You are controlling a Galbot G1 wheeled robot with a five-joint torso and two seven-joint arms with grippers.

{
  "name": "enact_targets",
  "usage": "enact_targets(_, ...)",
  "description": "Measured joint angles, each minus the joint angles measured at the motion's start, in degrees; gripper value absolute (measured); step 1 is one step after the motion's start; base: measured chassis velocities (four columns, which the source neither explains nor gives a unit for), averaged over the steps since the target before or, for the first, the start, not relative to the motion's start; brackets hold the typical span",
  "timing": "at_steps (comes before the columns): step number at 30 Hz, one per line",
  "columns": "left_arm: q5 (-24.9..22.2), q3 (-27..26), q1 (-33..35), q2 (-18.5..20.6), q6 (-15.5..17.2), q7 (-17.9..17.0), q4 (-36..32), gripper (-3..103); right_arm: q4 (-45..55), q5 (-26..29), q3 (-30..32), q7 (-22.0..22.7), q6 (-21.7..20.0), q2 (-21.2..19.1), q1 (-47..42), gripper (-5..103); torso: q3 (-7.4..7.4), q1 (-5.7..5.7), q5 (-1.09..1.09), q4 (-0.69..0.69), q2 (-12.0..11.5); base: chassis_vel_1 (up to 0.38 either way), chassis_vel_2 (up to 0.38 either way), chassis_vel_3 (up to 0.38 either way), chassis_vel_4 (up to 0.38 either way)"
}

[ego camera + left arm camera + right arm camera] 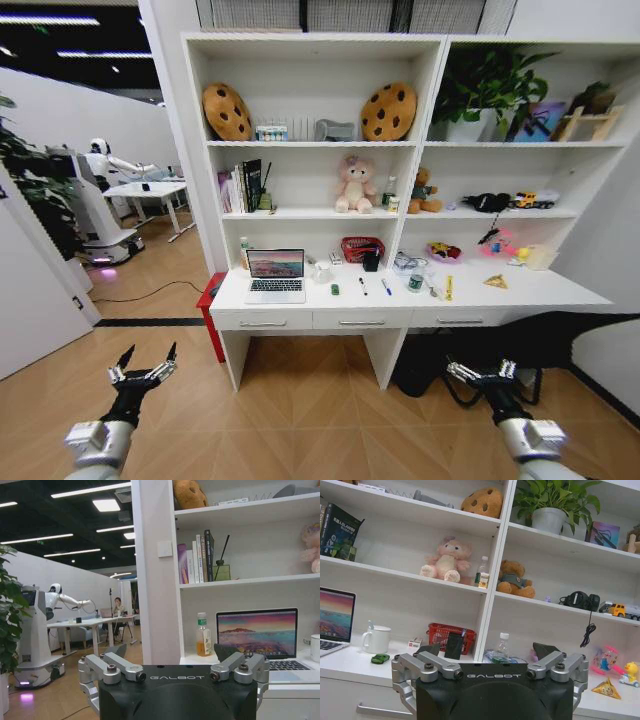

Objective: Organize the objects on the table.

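The white table (pixel 545 291) is built into tall shelving ahead of me. On it an open silver laptop (pixel 275 275) stands at the left, its screen lit (pixel 256 634) (pixel 333 619). A tiny green toy car (pixel 335 289) (pixel 380 658) lies right of it, then a black pen (pixel 362 286) and a blue pen (pixel 386 286). My left gripper (pixel 148 354) (pixel 172 651) is held open above desk height, well short of the desk. My right gripper (pixel 481 369) (pixel 486 650) is open too, on the right.
A white mug (pixel 322 272) (pixel 377 639), a red basket (pixel 361 248), bottles, a yellow ruler (pixel 449 288) and small toys share the desktop. A red box (pixel 209 300) stands at the desk's left, a black bag (pixel 430 368) underneath. Another robot (pixel 98 205) is far left.
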Motion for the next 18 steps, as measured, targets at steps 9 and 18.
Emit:
enact_targets(9,-0.64,-0.14,-0.02,-0.11,-0.61,-0.09,0.51,98,0.23,-0.92,-0.37,-0.82,-0.23,0.39,0.09,100,0.0,0.0,0.0,0.0,0.0,0.0,0.0,0.0,0.0)
enact_targets(18,-0.38,-0.16,-0.04,-0.19,-1.09,-0.36,0.35,98,-0.08,-1.34,-0.28,-0.81,-0.13,0.87,-0.25,100,0.0,-0.01,0.0,0.0,0.0,-0.043,0.038,0.04,-0.039)
